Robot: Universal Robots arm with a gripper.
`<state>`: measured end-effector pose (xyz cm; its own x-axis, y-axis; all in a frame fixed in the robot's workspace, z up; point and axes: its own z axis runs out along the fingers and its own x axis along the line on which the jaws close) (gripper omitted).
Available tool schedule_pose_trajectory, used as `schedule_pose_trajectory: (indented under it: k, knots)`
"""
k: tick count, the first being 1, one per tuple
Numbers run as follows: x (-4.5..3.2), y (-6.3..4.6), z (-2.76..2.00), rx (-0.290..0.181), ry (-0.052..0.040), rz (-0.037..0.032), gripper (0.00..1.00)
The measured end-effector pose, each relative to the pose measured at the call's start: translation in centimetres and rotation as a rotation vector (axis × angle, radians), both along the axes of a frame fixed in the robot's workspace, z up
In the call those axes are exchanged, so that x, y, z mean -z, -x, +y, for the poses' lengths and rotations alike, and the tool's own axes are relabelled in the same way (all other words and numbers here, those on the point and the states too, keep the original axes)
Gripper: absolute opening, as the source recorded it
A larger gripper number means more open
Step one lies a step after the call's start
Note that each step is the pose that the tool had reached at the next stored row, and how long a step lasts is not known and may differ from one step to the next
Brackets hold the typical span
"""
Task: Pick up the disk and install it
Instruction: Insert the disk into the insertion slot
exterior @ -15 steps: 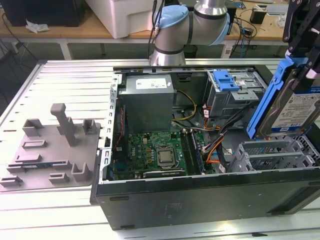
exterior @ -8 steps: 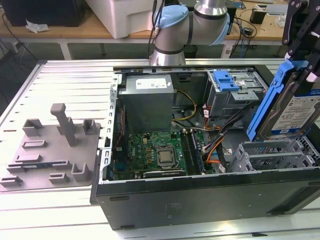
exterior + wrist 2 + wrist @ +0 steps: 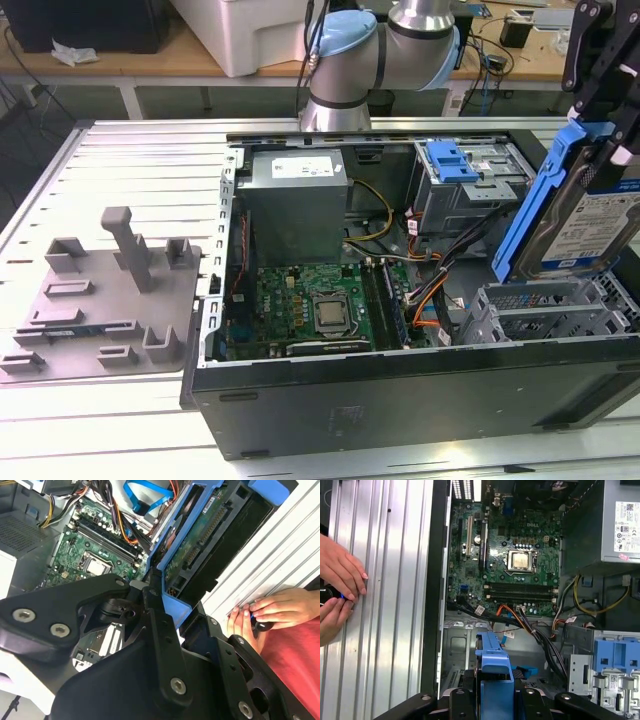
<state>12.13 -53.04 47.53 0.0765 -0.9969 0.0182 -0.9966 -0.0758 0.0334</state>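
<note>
The hand (image 3: 495, 697) is pinching the blue rail frame of the disk (image 3: 590, 235), its fingers pressing in on the frame from both sides. It is holding the disk clear of the desk (image 3: 140, 160), tilted steeply on edge over the open computer case (image 3: 400, 400) at the exterior view's right end.

The picking up is looking done, so the installing step is in hand. Just below the disk, the grey drive cage (image 3: 545, 305) is lying open. Seating the disk there is, in my judgement, calling for it to be levelled and its rails lined up with the cage's slots. The orange and black cables (image 3: 432, 300) beside the cage are running close enough to snag.

Further in, the motherboard (image 3: 310, 310) is lying flat in the case. Beyond it the power supply (image 3: 295, 200) and a bare blue bracket (image 3: 452, 160) are sitting near the far wall. A person's hands (image 3: 340, 585) are resting on the desk beside the case.

The disk is carrying a blue-and-white label and the power supply a white one; I cannot make out the print on either.
</note>
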Motion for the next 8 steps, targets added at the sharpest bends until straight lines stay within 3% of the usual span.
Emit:
schedule_pose_trajectory:
  k: [8]
  knots:
    - [0.08, 0.08, -0.39, 0.0, -0.0009, -0.0001, 0.37]
